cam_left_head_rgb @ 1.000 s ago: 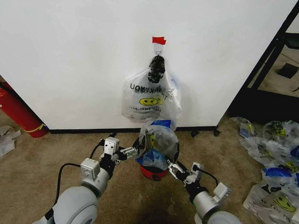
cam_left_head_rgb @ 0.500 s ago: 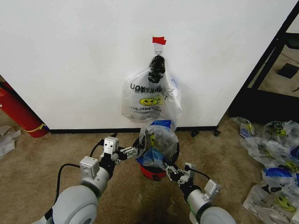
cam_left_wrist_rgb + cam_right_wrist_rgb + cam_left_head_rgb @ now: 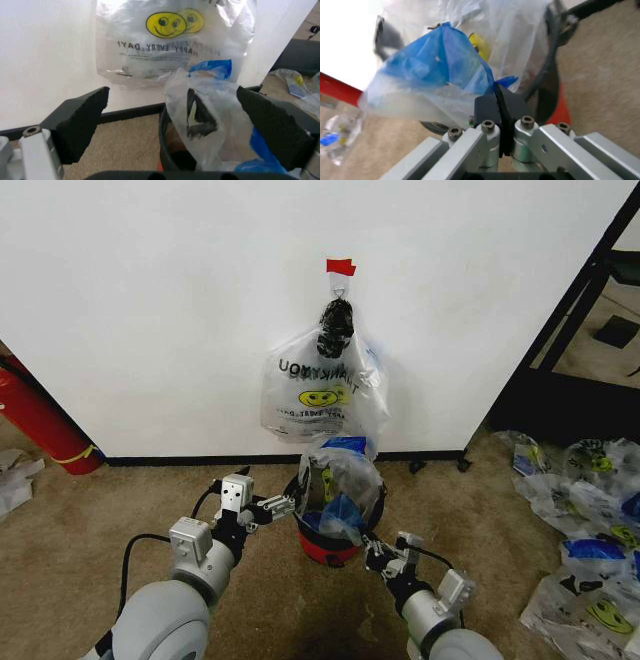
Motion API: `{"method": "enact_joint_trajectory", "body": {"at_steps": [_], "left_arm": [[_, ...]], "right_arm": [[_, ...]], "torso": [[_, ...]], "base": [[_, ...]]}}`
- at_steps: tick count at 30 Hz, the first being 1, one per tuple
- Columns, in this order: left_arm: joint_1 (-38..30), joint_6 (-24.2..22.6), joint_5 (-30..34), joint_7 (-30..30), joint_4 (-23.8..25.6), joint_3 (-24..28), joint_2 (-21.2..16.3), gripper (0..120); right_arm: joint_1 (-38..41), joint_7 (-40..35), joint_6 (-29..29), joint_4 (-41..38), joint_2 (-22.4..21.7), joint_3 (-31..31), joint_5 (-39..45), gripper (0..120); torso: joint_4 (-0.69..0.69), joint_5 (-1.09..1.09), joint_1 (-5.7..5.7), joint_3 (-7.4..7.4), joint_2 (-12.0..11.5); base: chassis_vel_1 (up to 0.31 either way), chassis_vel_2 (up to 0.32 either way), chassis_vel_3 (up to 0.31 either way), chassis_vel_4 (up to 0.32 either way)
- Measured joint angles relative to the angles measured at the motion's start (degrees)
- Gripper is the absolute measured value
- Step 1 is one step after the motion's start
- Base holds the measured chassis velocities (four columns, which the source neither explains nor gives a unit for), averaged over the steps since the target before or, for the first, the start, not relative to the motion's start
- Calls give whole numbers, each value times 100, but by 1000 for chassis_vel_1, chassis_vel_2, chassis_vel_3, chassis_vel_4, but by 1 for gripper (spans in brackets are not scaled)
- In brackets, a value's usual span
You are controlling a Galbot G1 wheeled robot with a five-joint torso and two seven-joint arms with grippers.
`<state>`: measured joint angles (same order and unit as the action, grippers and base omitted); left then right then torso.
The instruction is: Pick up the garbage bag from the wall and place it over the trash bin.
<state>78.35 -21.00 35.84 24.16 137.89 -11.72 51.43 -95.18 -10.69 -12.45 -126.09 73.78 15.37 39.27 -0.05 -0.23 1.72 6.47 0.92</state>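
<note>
Now right end effector [image 3: 372, 551] pinching garbage bag [image 3: 338, 480] edge at trash bin [image 3: 330, 544] rim, left end effector [image 3: 284, 503] open beside, carpet [image 3: 100, 510] around.

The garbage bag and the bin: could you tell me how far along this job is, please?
Done: the garbage bag is off the wall and sits in the trash bin. In hand: the right gripper is shut on a blue edge of it near the rim; the left gripper hovers open beside the bin. Left: the bag stands bunched above the rim, not yet spread over it.
</note>
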Motion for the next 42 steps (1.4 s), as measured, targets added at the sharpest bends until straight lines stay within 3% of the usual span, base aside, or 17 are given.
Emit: {"method": "enact_joint_trajectory", "body": {"at_steps": [11, 18, 27, 34, 41, 42], "left_arm": [[103, 29, -109, -4, 13, 20, 170, 100], [142, 33, -117, -6, 29, 23, 224, 100], [197, 37, -132, -7, 46, 21, 241, 100], [254, 36, -139, 7, 61, -13, 243, 100], [214, 16, -134, 20, 87, -16, 228, 100], [214, 16, -134, 20, 87, -16, 228, 100]], "right_arm": [[-854, -16, 583, -382, 54, 422, -1292, 0], [-781, -171, 890, 100, 140, 520, -2163, 0], [-392, -193, 924, 685, 279, 321, -2412, 0], [-489, -128, 1183, 777, 243, 293, -2628, 22], [-1049, -88, 2102, 495, 121, 599, -3422, 51], [-1049, -88, 2102, 495, 121, 599, -3422, 51]], "torso": [[0, 0, -1, 0, 0], [0, 0, -1, 0, 0], [1, 0, 0, 0, 0], [0, 0, 0, 0, 0], [0, -1, 0, 0, 0], [0, -1, 0, 0, 0]], "base": [[0, 0, 0, 0], [0, 0, 0, 0], [0, 0, 0, 0], [0, 0, 0, 0], [0, 0, 0, 0], [0, 0, 0, 0]]}}
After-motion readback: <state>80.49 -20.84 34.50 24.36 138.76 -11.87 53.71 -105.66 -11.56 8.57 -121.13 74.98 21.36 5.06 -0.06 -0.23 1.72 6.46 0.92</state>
